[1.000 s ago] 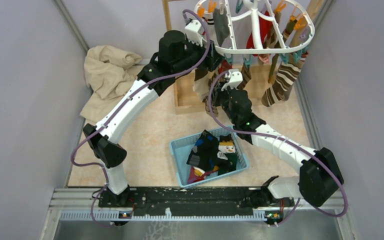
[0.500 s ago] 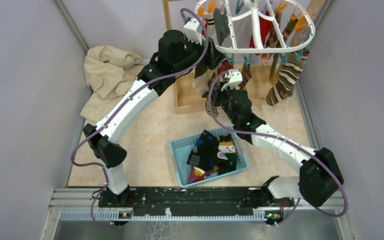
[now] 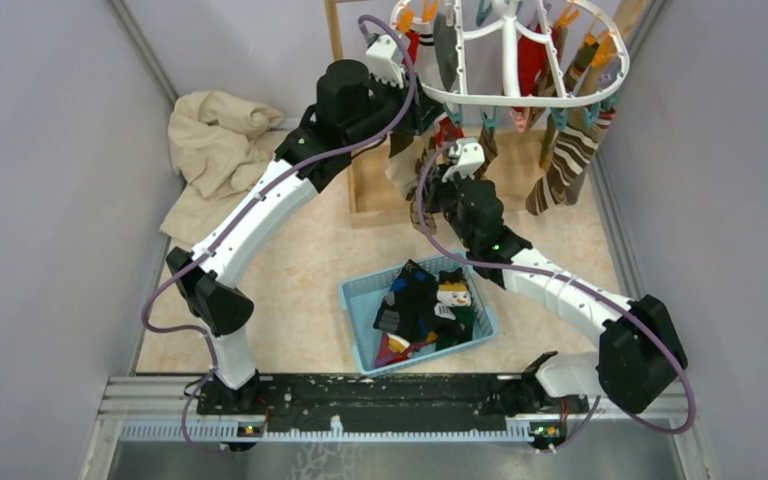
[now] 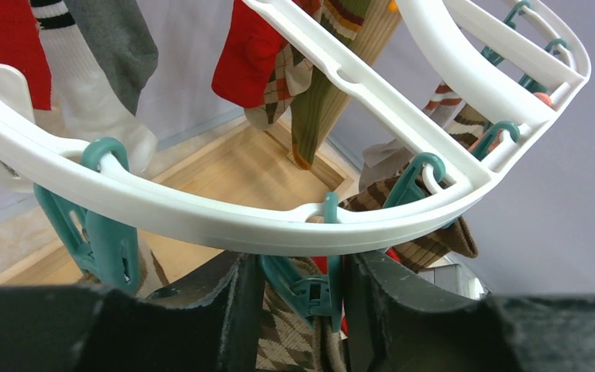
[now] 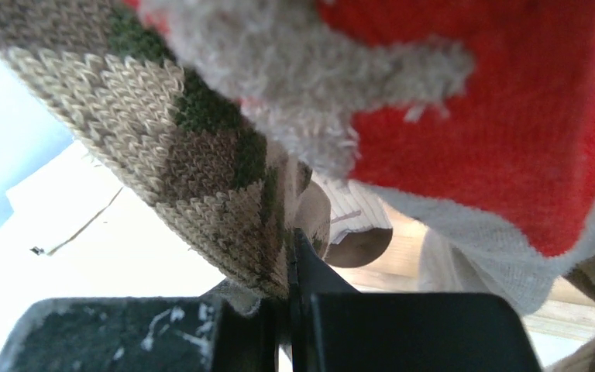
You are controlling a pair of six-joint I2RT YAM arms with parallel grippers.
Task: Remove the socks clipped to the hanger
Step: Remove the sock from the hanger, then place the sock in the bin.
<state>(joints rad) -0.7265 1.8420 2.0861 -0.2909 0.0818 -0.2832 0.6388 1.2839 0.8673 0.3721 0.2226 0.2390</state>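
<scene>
Both pairs are at work. The left fingers [image 4: 209, 318] are partly closed around one teal clip [image 4: 306, 293] on the near rim of the hanger [image 4: 201, 221], with a finger against each side of it. Cannot tell whether the clip's mouth has sprung. The right fingers [image 5: 310, 275] are shut tight on the knit of an argyle sock [image 5: 201, 178] just below that rim, touching a red sock [image 5: 472, 116].

- counter [image 3: 300, 270]: pale, runs under the hanger.
- beige cloth [image 3: 210, 150]: heaped well left of the hanger.
- wooden stand [image 3: 360, 195]: its base is directly beneath the hanger.
- blue basket [image 3: 350, 315]: nearer the arm bases than the hanger, holds several loose socks.
- socks [image 3: 560, 165]: many are on the hanger yet, striped ones on its right side, red and grey further back.

The step appears to be squeezing the clip while pulling the argyle sock down.

Risks:
- Pulling before the clip is fully open would drag the hanger, which looks free to swing, and stretch the knit or slip it from the pinch.
- Smooth plastic could let the left fingers slide off, so the clip snaps shut.
- The red sock could be caught in the pull.
- Letting go short of the basket would drop the sock on the counter.
</scene>
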